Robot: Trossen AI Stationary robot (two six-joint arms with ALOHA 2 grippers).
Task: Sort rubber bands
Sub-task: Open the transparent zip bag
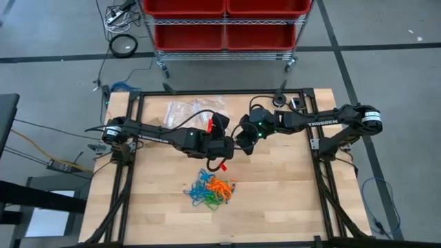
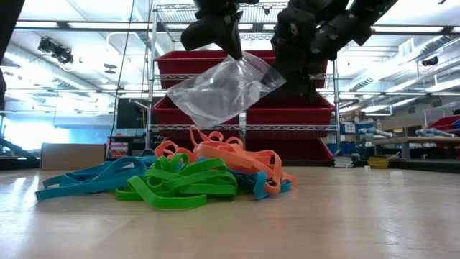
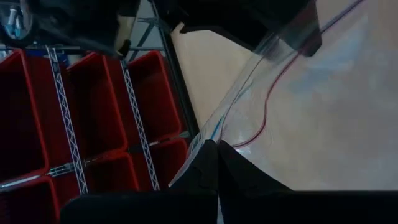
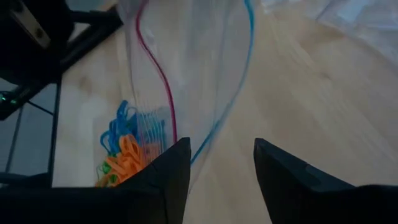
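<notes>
Nearest me, the rubber bands [image 1: 210, 191] lie in a loose tangle of orange, blue and green on the pale wooden desk [image 1: 275, 200]; they look light, soft and springy, so I'd judge a pinch on one outlying loop at the edge of the heap beats digging into the clump. Just beyond and above them, the left gripper [image 3: 217, 163] is clamped on the edge of a thin, limp clear plastic bag [image 2: 223, 88]. The right gripper [image 4: 215, 163], its fingers apart, straddles the bag's coloured zip edge, and red bins [image 1: 224, 21] stand farthest off.

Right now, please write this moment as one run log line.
left gripper: shut on clear bag, held above table | right gripper: open at bag mouth | rubber bands: piled on table, unsorted
</notes>
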